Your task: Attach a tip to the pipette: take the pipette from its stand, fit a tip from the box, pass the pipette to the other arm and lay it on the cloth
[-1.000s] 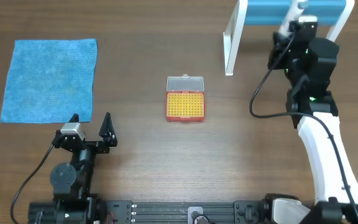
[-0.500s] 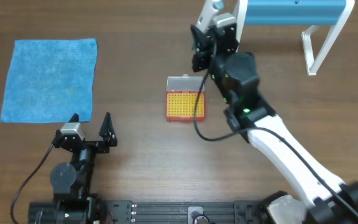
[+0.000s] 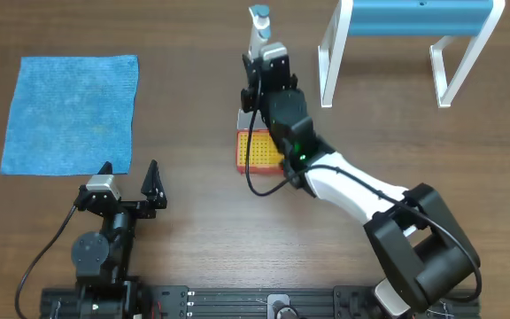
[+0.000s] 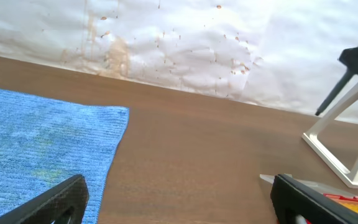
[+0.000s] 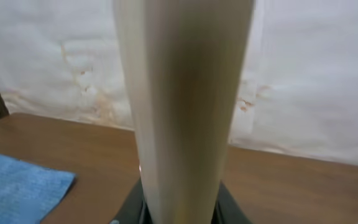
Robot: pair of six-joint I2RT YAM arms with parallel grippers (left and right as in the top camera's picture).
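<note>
Right gripper (image 3: 262,64) fingers are clamped on the pipette (image 3: 258,18). In the right wrist view its pale barrel (image 5: 185,112) stands upright between the dark pads. Upright is probably deliberate, so the nose can push straight down into a tip. The lower end is hidden under the wrist, so I can't tell if a tip is on. The right arm reaches across the middle and covers part of the tip box (image 3: 253,152), whose orange rack of tips shows on the table (image 3: 193,221). The gripper looks to be about over the box, but exact alignment is not checkable.

Left gripper (image 3: 129,175) fingers are spread wide with nothing between them. It is parked low just beside the near edge of the cloth (image 3: 69,113), likely waiting for the handover. The blue cloth lies flat, well apart from the box. The stand (image 3: 414,16) sits at the far right.

Change: a second ago the right gripper was up at the stand, and half a second ago it was midway, near the stand's left leg. Now it is by the box with the pipette carried along. The left arm, cloth and box are unchanged.
</note>
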